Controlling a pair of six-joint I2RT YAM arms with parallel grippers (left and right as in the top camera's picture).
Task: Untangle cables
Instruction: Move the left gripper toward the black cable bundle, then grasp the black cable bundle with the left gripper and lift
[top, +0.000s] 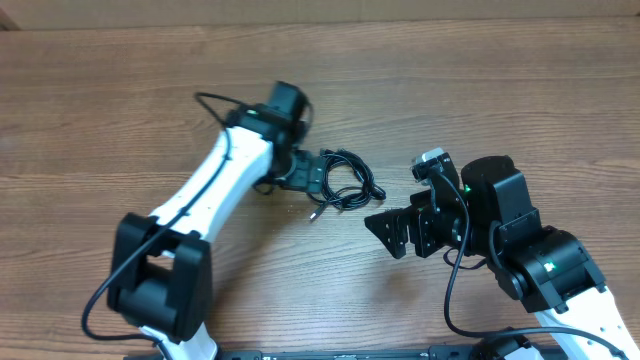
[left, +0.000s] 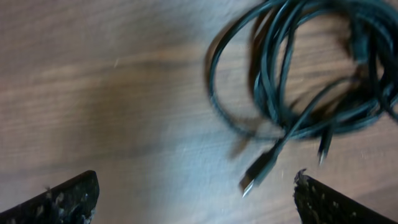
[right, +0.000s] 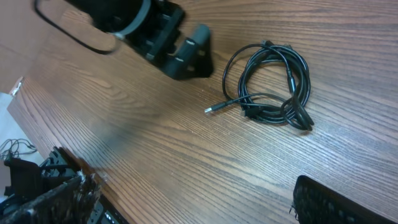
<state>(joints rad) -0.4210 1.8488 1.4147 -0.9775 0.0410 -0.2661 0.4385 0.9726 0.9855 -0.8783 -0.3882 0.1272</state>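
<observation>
Brown wood-grain desk (top: 120, 90), overhead view.
- Item: one bundle of thin black cables (top: 347, 180), near the middle of the desk. The loops overlap in a single coil, and a silvery plug tip (top: 313, 213) trails out toward the near edge.
- Left fingers (top: 318, 165), on the white-and-black arm: just beside the bundle on its left, spread wide, nothing between them.
- Right fingers (top: 388, 228), on the black arm: near the bundle on its right but apart from it, also spread wide and empty.

Left wrist view.
- Both finger pads (left: 62, 199) sit at the lower corners, far apart, with bare desk between them.
- Bundle (left: 298, 81): ahead and to the right, blurred, several loops crossing. One plug end (left: 256, 173) points back toward the camera.

Right wrist view.
- Bundle (right: 273, 87): flat on the desk, with the tip (right: 210, 110) sticking out at its left.
- The left arm's fingers (right: 186, 53) hover close by, without contact that can be made out.
- Own finger (right: 333, 199): at the frame's lower edge, well apart from the cables.

Progress, as a judgement: at the outset. No strand is separated and no cord is gripped. All of the pulling apart and laying out remains to do.
</observation>
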